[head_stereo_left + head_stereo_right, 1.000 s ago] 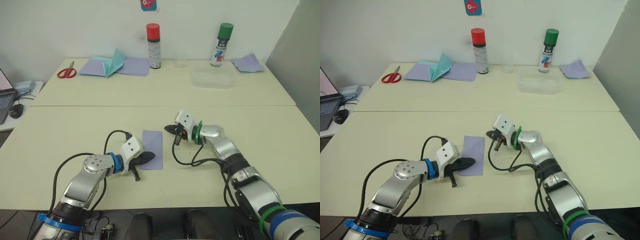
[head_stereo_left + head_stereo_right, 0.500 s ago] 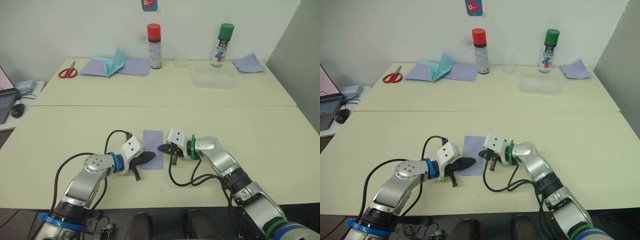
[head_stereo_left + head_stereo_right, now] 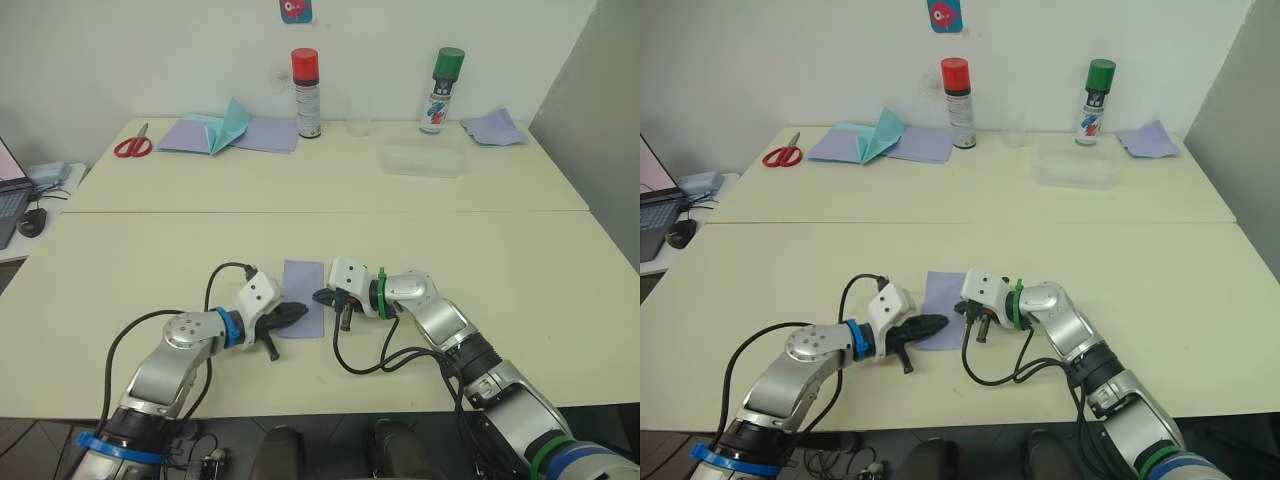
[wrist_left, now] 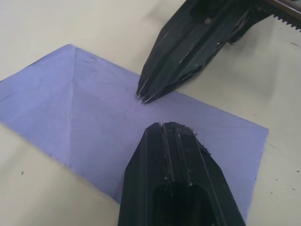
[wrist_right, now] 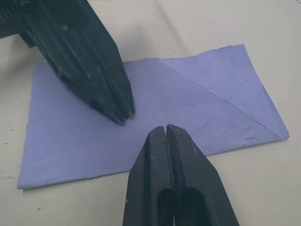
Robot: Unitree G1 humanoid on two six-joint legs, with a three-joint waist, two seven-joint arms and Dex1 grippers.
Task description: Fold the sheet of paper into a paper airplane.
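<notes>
Cream counter (image 3: 150, 270) carries a flat lavender folded paper sheet (image 3: 303, 284), long axis running away from robot; left gripper (image 3: 296, 312) and right gripper (image 3: 320, 297) fingers closed, tips on it.

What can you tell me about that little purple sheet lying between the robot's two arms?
The sheet of paper is thin and lavender, lying flat on the cream table as a narrow rectangle. A faint diagonal crease crosses it near one short end, and its edges look slightly uneven. The left gripper, fingers shut, has its tip over about the middle of the sheet; the right gripper, also shut, comes in at the right edge. Whether either tip presses the paper I cannot tell. It is not yet an airplane.
</notes>
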